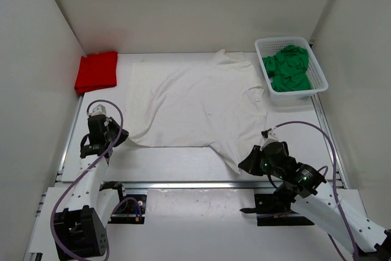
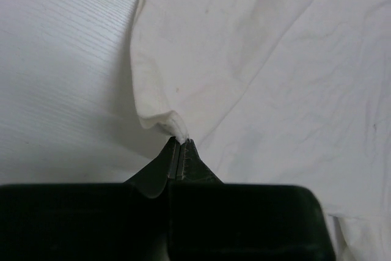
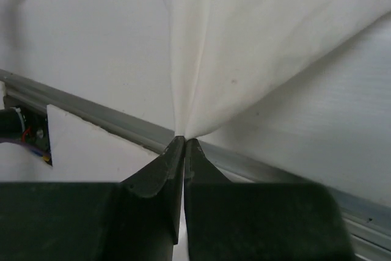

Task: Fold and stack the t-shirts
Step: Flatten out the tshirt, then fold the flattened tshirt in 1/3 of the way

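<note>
At the far left of the tabletop [image 1: 171, 160], from above, we see the red shirt [image 1: 96, 71] folded. The white shirt [image 1: 195, 105] lies spread out and unfolded, and the green shirt [image 1: 287, 68] sits crumpled in the basket [image 1: 317, 68] far right. We judge one of three done.

Left wrist: our left tool [image 2: 181, 151] pinches the white shirt's near edge.

Right wrist: our right tool [image 3: 184, 145] clamps its near right corner.

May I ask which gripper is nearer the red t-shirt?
Left. The left gripper sits just near-side of the red t-shirt; the right gripper is far across the white t-shirt.
</note>
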{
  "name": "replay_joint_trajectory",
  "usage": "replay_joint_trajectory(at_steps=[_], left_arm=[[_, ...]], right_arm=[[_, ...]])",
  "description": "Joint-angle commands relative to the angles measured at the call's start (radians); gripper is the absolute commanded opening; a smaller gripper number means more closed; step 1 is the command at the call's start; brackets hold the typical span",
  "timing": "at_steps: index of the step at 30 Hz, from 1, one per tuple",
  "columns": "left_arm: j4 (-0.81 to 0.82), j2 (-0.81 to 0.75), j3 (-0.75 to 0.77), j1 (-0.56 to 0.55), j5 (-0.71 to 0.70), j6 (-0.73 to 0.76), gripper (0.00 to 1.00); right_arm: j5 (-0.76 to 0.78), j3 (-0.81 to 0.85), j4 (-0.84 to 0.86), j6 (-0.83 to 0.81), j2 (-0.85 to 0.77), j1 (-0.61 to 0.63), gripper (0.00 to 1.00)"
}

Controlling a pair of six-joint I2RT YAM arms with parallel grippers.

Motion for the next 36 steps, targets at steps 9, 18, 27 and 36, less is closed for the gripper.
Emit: replay_joint_trajectory(at_steps=[9,18,27,36], left_arm=[[0.192,0.170,0.063,0.029,0.094,-0.164,0.00],[0.304,0.386,0.155,0.037,0.025,-0.261,0.00],[0.318,0.529,0.270,0.033,-0.009,-0.231,0.00],[0.309,0.661,0.360,0.017,-0.037,-0.221,0.00]], right_arm=[[-0.174,0.179,0.127,-0.309,0.307,-0.465,0.00],[-0.163,0.449,0.306,-0.458,0.774,-0.620,0.00],[-0.122,0.705,0.358,-0.472,1.085,-0.611,0.00],[-0.128,0.952,0.318,-0.493,1.323,-0.625,0.00]])
